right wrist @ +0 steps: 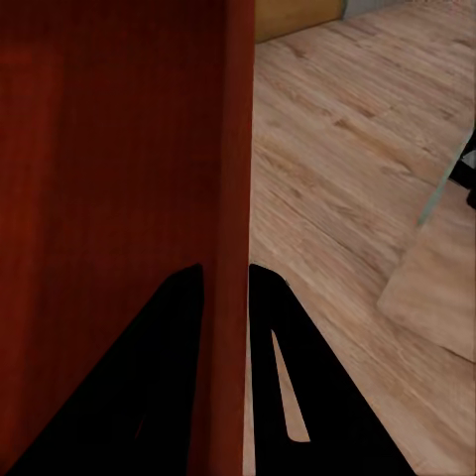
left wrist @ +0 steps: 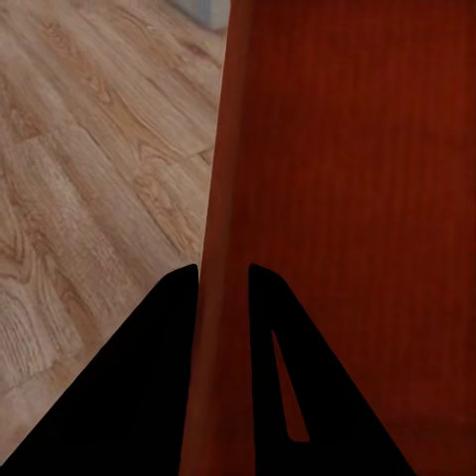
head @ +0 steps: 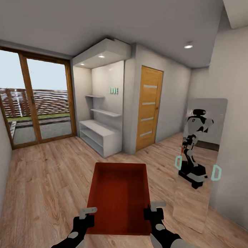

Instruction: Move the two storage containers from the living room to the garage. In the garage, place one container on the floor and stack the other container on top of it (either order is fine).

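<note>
the robot stands on the wood floor (head: pixel 47 178) and holds one red bin (head: pixel 119 199) in front of itself, above the planks; the left gripper (left wrist: pixel 223 273) is clamped on the bin's left wall and the right gripper (right wrist: pixel 226 270) is clamped on its right wall, each with one finger inside and one outside. ahead are a wooden door (head: pixel 149 107), white shelves (head: pixel 100 135), glass doors (head: pixel 35 99) and a mirror (head: pixel 198 158) with the robot's reflection. i judge the task is at an early stage: this bin is on its way but is not yet in the garage, and the stacking with the other bin is not done.
</note>
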### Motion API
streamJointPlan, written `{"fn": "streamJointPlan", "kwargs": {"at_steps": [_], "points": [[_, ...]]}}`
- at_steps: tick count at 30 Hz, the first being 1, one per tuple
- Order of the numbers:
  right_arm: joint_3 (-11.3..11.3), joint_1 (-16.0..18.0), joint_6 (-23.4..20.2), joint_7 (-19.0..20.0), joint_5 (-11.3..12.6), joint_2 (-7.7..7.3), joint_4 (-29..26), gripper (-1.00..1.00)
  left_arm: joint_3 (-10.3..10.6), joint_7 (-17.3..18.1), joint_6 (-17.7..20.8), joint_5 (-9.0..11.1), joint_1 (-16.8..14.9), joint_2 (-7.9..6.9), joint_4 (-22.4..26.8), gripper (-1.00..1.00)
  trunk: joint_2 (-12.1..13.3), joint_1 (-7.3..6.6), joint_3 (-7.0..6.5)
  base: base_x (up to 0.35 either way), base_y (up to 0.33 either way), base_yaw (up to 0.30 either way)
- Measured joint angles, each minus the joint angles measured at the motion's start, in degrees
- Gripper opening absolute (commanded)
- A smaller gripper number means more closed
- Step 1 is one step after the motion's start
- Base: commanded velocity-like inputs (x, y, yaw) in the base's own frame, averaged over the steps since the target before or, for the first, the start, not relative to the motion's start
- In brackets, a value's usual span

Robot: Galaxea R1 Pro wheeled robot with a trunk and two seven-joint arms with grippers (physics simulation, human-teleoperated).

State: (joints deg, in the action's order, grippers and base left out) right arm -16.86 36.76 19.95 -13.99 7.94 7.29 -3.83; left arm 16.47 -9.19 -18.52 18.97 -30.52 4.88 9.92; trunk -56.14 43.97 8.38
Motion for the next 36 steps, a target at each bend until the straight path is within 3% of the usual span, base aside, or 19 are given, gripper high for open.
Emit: {"fn": "streamJointPlan", "kwargs": {"at_steps": [36], "points": [[0.1,-0.1,0.0,-0.1,-0.2,0.05,0.0,-1.00,0.0,0.0,0.2,0.0,0.0,-0.03,0.0,-1.00,0.0,0.00,0.00,0.322,0.000,0.000]]}}
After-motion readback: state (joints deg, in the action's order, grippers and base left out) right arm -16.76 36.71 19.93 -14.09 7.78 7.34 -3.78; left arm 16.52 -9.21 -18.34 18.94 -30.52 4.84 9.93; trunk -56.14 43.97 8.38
